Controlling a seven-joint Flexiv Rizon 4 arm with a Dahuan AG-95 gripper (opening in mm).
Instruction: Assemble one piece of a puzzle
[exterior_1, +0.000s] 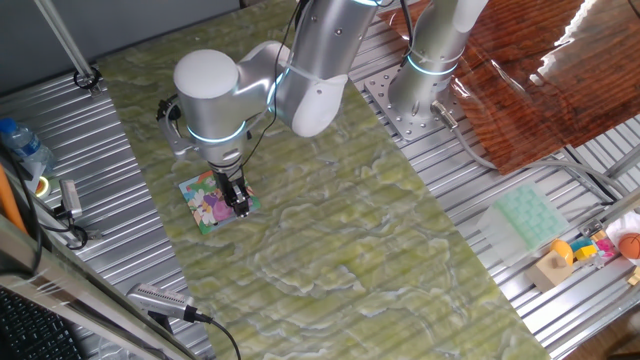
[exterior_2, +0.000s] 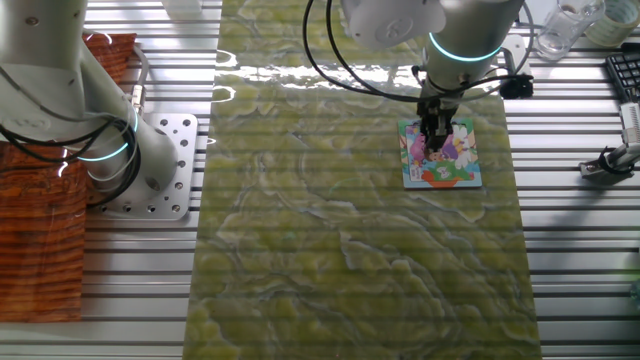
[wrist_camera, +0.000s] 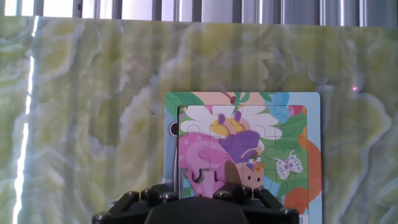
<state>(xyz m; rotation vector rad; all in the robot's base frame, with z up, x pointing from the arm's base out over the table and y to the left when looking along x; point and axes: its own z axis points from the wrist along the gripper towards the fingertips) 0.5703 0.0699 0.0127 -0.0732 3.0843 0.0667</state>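
Observation:
The puzzle (exterior_1: 214, 201) is a small square cartoon jigsaw with a blue edge, lying flat on the green marbled mat. It also shows in the other fixed view (exterior_2: 444, 154) and in the hand view (wrist_camera: 249, 149). My gripper (exterior_1: 238, 205) points straight down with its tips on the puzzle's right part, and also shows in the other fixed view (exterior_2: 437, 145). Its fingers stand close together. The tiny pink-and-white piece does not show on its own; the fingertips hide it. In the hand view only the black gripper body fills the bottom edge.
The green marbled mat (exterior_1: 330, 240) covers the middle of the slatted metal table. A second arm's base (exterior_1: 420, 90) stands at the back. A pale green moulded tray (exterior_1: 528, 215) and small toys (exterior_1: 585, 250) lie at the right. A bottle (exterior_1: 22, 145) and cables lie at the left.

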